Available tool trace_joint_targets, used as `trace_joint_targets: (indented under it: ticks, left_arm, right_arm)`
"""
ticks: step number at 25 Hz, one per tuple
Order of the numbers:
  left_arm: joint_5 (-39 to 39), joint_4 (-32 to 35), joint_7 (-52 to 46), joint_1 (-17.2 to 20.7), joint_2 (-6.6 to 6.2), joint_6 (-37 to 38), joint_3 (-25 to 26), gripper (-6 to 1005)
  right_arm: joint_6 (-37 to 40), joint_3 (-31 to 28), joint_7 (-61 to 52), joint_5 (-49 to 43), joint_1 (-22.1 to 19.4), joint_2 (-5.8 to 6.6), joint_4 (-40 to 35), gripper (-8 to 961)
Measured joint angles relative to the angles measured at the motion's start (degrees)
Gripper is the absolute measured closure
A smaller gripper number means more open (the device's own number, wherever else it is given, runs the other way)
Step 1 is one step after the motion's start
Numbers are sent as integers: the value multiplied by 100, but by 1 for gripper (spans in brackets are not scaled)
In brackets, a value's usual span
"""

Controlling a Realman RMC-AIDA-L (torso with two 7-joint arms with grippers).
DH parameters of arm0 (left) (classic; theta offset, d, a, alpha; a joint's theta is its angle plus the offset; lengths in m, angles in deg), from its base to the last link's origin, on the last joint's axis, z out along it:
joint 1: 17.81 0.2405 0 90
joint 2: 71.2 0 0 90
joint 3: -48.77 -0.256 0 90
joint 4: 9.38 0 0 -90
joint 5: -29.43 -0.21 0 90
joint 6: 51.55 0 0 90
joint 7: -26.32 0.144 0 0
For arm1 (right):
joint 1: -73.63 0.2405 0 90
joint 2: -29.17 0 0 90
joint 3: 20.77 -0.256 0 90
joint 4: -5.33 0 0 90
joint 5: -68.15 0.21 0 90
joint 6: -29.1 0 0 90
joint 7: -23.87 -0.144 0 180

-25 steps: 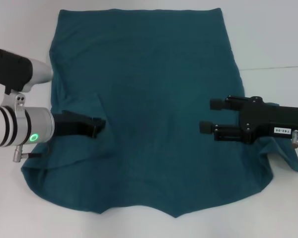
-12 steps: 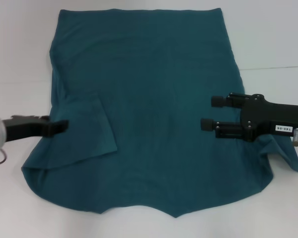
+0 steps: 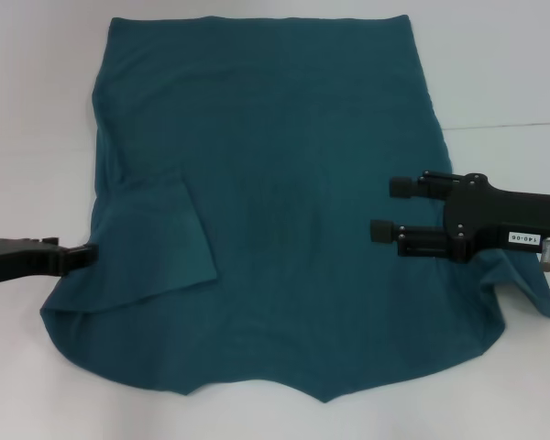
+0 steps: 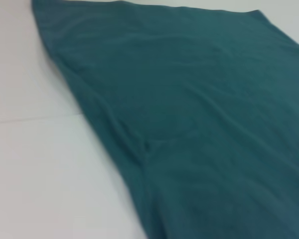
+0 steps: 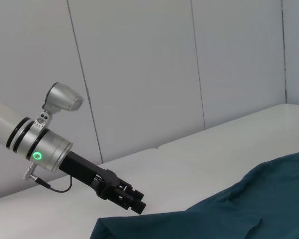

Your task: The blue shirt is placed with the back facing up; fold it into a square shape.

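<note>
Lying flat on the white bench (image 3: 37,110), the blue shirt (image 3: 275,183) spreads out between the two grippers. It looks soft, light and floppy, so it will bend and wrinkle when lifted and will not keep its shape alone. One sleeve is already folded in over the body, just beside the left gripper (image 3: 78,257). That gripper sits low at the shirt's edge, holding nothing, and I cannot tell if its fingers are together or apart. The right gripper (image 3: 390,209) hovers over the other side of the shirt with its fingers apart and empty, the cloth right under it. The sleeve behind that gripper pokes out flat on the bench. A good place to grab is a thin edge or corner, like that sleeve's hem, pinching only one layer. Nothing else lies on the bench, so only the shirt's own folds could get in the way.
</note>
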Motion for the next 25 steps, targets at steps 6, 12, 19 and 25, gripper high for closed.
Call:
trace_joint_targets:
  ticks: [6,12,19,25]
  left_arm:
    - [-267,-38,-47,-6,-19,8,95,369]
    - [-355,-128,-112,-58,-19,138,95,366]
    - [-447,-238,-135,-168,-37,372,123,365]
    - [-803,-363,-296,-219,-42,134,148,368]
  right_arm:
    - [-3,-3,0,0,0,-1,0,120]
    - [-11,-9,0,-2,0,1,1,121]
    - [3,-9,0,1,16,-3,0,119]
    - [6,-9,-1,4,16,-5,0,119]
